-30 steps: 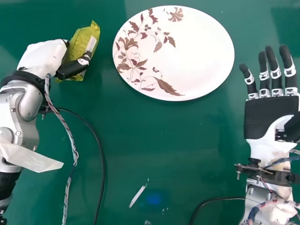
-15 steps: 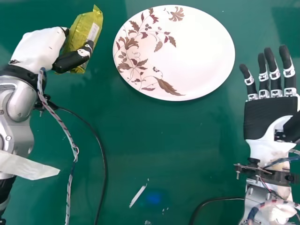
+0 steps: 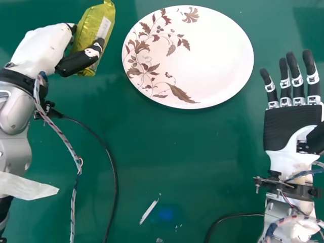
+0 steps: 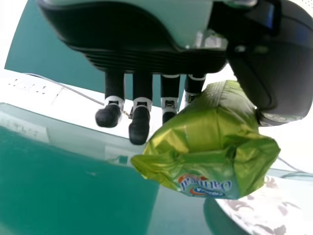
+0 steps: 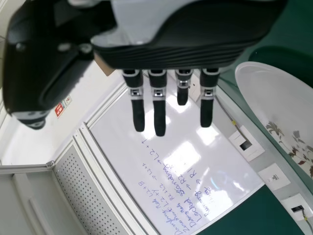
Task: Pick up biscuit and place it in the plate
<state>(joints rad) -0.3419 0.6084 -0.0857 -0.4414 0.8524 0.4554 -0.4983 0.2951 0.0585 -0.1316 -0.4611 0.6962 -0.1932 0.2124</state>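
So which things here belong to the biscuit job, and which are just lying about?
Part of the job:
- biscuit packet, held between the thumb and fingers of the left hand
- patterned plate, where the packet should go

Just lying about:
- white scrap on the table
- whiteboard beyond the table

The right hand sits open and idle.

I find the left hand (image 3: 45, 48) clasping a green foil biscuit packet (image 4: 205, 134) between thumb and fingers, wrapper creased; a leaf-patterned plate (image 4: 261, 208) lies beyond.
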